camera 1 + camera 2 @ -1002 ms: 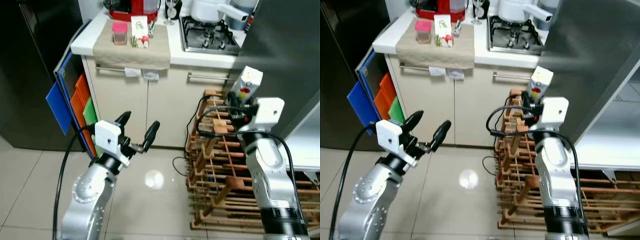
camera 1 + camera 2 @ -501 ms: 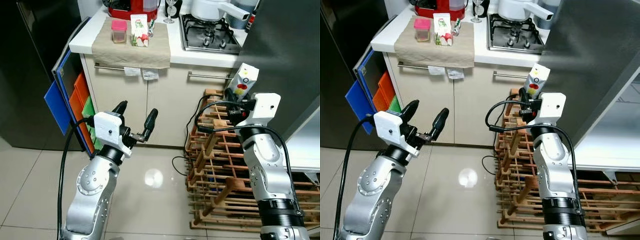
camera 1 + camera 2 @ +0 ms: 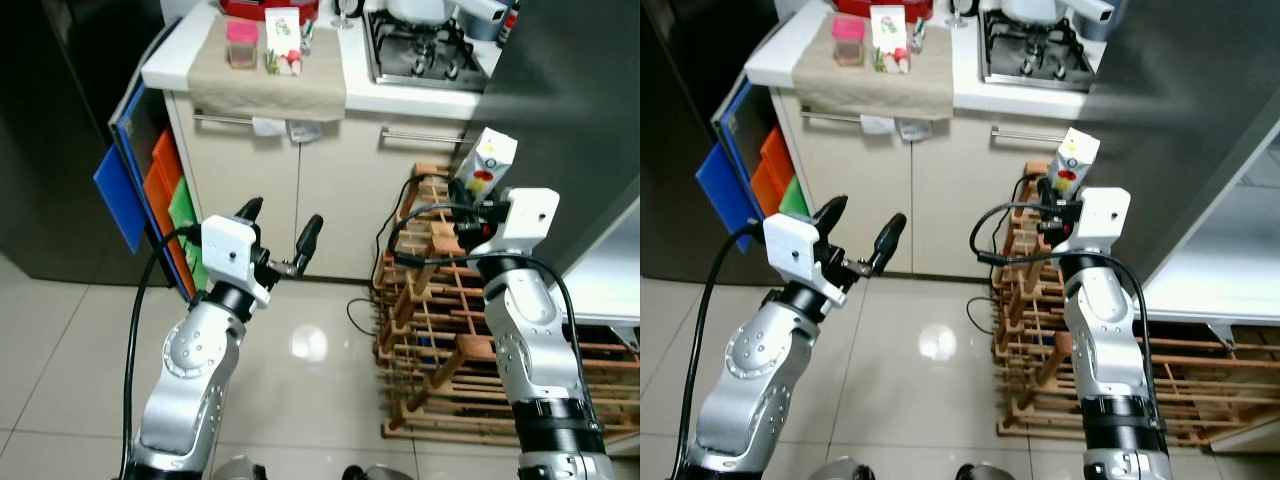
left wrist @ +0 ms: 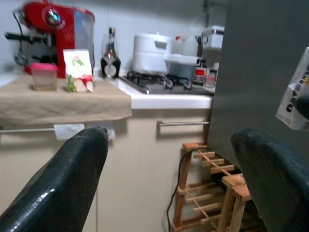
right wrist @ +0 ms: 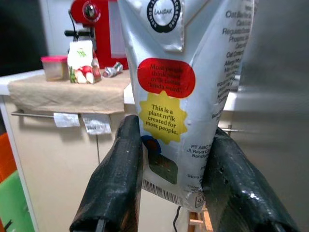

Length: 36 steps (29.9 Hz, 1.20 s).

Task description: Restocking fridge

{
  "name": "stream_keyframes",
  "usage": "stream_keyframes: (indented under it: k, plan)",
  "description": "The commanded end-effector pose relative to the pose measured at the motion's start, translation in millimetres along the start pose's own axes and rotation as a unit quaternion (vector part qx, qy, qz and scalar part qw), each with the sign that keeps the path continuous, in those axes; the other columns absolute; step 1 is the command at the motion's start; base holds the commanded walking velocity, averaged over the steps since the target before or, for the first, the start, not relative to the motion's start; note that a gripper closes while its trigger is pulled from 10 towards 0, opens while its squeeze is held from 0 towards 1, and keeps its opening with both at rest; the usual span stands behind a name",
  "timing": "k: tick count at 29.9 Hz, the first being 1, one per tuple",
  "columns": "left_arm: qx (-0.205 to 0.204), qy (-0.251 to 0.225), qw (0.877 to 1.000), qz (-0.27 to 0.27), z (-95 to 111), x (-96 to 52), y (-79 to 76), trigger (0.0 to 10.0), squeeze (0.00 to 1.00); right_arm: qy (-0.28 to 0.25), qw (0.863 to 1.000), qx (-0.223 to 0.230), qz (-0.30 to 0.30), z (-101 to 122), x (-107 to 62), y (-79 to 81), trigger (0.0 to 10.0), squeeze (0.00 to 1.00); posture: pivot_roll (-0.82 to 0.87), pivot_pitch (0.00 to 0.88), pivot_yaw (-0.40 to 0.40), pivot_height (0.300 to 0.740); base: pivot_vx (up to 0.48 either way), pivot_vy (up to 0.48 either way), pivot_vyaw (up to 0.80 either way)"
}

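My right gripper (image 3: 468, 192) is shut on a white plant-milk carton (image 3: 487, 160) with red and yellow labels, held upright beside the grey fridge door (image 3: 575, 110). The right wrist view has the carton (image 5: 181, 92) clamped between both black fingers (image 5: 118, 179). My left gripper (image 3: 281, 221) stands open and holds nothing, raised in front of the cream cabinet (image 3: 300, 190). On the counter's beige cloth (image 3: 268, 78) sit a small carton (image 3: 280, 28) and a pink-lidded jar (image 3: 240, 44).
A wooden rack (image 3: 450, 330) with a black cable stands against the cabinet on the right. Blue, orange and green boards (image 3: 150, 190) lean at the cabinet's left beside a dark tall unit (image 3: 60, 130). A gas hob (image 3: 425, 55) and white pot sit on the counter. Tiled floor (image 3: 310, 350) lies between my arms.
The view has tilted down a little, so the counter sits higher in frame. Both arms hold roughly the same pose; the carton stays gripped.
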<state>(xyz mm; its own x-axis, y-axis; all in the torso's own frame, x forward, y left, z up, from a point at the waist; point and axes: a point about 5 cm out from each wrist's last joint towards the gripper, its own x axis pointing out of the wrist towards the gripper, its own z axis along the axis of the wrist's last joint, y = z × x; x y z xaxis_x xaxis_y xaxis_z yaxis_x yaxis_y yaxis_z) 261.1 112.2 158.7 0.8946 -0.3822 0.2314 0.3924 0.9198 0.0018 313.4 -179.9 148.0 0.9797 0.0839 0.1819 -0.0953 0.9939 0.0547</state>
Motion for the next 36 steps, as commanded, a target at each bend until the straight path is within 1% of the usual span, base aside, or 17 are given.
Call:
stream_keyframes:
  k: [1,5,7,11,14,19,22,25,28,30,32,33,34,35,36]
  plan:
    - [0.001,0.002,1.0,-0.003,-0.2,1.4,-1.5,10.0,0.0,-0.005,1.0,-0.007,-0.012,0.8,-3.6,-6.4,10.0,0.0,-0.04,0.0,-0.036,0.74,0.0,0.0,0.0]
    - [0.005,0.002,1.0,-0.007,0.3,2.9,-2.1,10.0,0.0,-0.004,1.0,-0.009,-0.013,0.1,-4.8,-6.6,10.0,0.0,-0.04,0.0,-0.035,0.74,0.0,0.0,0.0]
    - [0.018,0.001,1.0,-0.013,0.8,4.5,-2.5,10.0,0.0,-0.002,1.0,-0.01,-0.015,-1.0,-5.7,-7.7,10.0,0.0,-0.05,0.0,-0.033,0.74,0.0,0.0,0.0]
    - [0.018,-0.001,1.0,-0.016,0.9,5.2,-1.9,10.0,0.0,-0.001,1.0,-0.011,-0.017,-1.8,-6.5,-8.6,10.0,0.0,-0.05,0.0,-0.031,0.74,0.0,-0.129,0.0]
    - [0.019,-0.003,1.0,-0.013,0.5,5.5,0.3,10.0,0.0,0.0,1.0,-0.014,-0.021,-2.6,-8.5,-11.0,10.0,0.0,-0.05,0.0,-0.029,0.74,0.0,-0.436,0.0]
    - [0.008,-0.009,1.0,-0.012,1.1,2.0,2.1,10.0,0.0,0.004,0.999,-0.019,-0.028,-5.0,-12.3,-15.2,10.0,0.0,-0.05,0.0,-0.027,0.74,0.0,-0.421,0.0]
    - [0.008,-0.008,1.0,-0.024,-0.2,-4.2,-1.3,10.0,0.0,0.006,0.999,-0.022,-0.028,-6.2,-15.1,-18.1,10.0,0.0,-0.05,0.0,-0.027,0.74,0.0,-0.424,0.0]
    - [0.006,-0.007,1.0,-0.023,-0.9,-4.9,-1.9,10.0,0.0,0.006,0.999,-0.024,-0.027,-6.3,-16.8,-19.5,10.0,0.0,-0.05,0.0,-0.032,0.74,0.16,-0.416,0.0]
    - [0.004,-0.01,1.0,-0.02,0.3,-4.1,-1.5,10.0,0.0,-0.004,1.0,-0.028,-0.008,-3.4,-23.4,-18.5,10.0,0.0,-0.05,0.0,-0.04,0.74,0.306,-0.234,0.0]
    - [0.003,-0.016,1.0,-0.017,1.7,-3.1,-0.2,10.0,0.0,-0.009,0.999,-0.036,0.04,-1.0,-34.2,-8.7,10.0,0.0,-0.05,0.0,-0.04,0.74,0.0,0.0,0.0]
    - [0.003,-0.017,1.0,-0.017,2.3,-2.7,-0.1,10.0,0.0,-0.008,0.998,-0.034,0.059,-0.9,-44.1,-7.1,10.0,0.0,-0.06,0.0,-0.046,0.74,0.0,0.0,0.0]
    - [0.003,-0.017,1.0,-0.018,2.2,-2.2,-0.2,10.0,0.0,0.001,0.998,-0.034,0.051,-3.5,-48.8,-13.3,10.0,0.0,-0.06,0.0,-0.046,0.74,0.0,0.0,0.0]
    - [0.003,-0.017,1.0,-0.018,2.0,-1.4,0.1,10.0,0.0,0.014,0.999,-0.039,0.031,-8.1,-54.7,-24.7,10.0,0.0,-0.06,0.0,-0.046,0.74,0.0,0.0,0.0]
    - [0.002,-0.014,1.0,-0.019,1.4,0.0,0.6,10.0,0.0,0.035,0.998,-0.046,-0.004,-14.5,-63.1,-43.4,10.0,0.0,-0.06,0.0,-0.046,0.74,0.0,0.0,0.0]
    - [0.002,-0.013,1.0,-0.02,1.0,0.5,0.7,10.0,0.0,0.041,0.998,-0.049,-0.017,-16.2,-65.6,-49.6,10.0,0.0,-0.06,0.0,-0.046,0.74,0.0,0.0,0.0]
